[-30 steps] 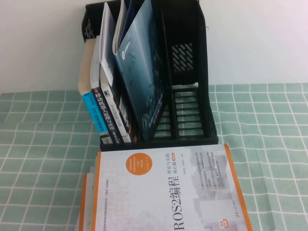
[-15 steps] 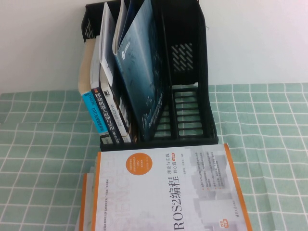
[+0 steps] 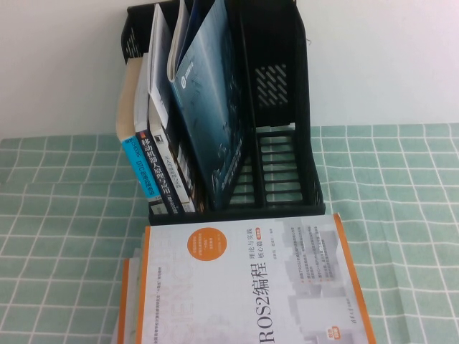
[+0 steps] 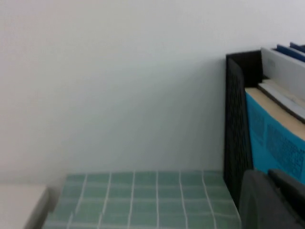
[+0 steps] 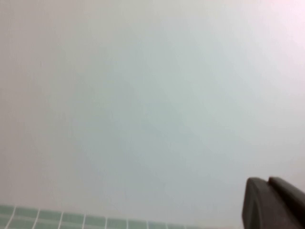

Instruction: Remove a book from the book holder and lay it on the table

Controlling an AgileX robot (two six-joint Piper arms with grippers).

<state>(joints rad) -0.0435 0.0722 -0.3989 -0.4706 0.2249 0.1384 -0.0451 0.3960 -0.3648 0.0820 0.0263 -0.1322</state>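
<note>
While it awaits pulling: large thin dark blue book [image 3: 208, 115] leans in tall black slotted plastic holder [image 3: 276, 143], above mint-green gridded tabletop [image 3: 401, 215].
Left tool [image 4: 271, 200]: beside holder; pressed together.
Right tool [image 5: 274, 202]: facing wall; likewise pressed together.

It looks like an office or robotics lab desk: a black book holder [image 3: 280, 143] of robotics books stands against a plain white wall [image 3: 387, 57] on a mint-green gridded table [image 3: 401, 215].

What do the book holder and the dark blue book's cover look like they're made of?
The book holder looks like moulded black plastic: slatted base, perforated wall. The book seems glossy-coated paper, judging by its sheen. The left gripper and right gripper show only at their wrist views' edges.
</note>
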